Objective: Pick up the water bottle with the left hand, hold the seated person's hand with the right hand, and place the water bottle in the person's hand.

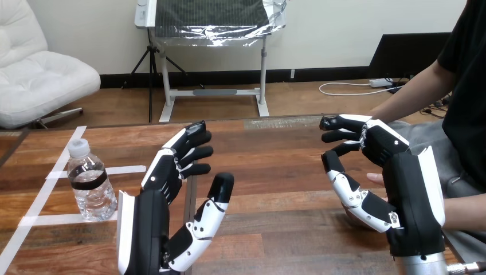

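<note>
Left of open left robot hand (150, 220), water bottle (90, 184) upright on table (275, 172), untouched.

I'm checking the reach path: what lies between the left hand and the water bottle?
In the head view, nothing stands between the left hand and the water bottle: just bare table crossed by white tape.

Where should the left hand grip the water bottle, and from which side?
Probably round the middle of the water bottle, at its dark band, coming from the view's right: it stands upright, and the open left hand is on that side.
</note>
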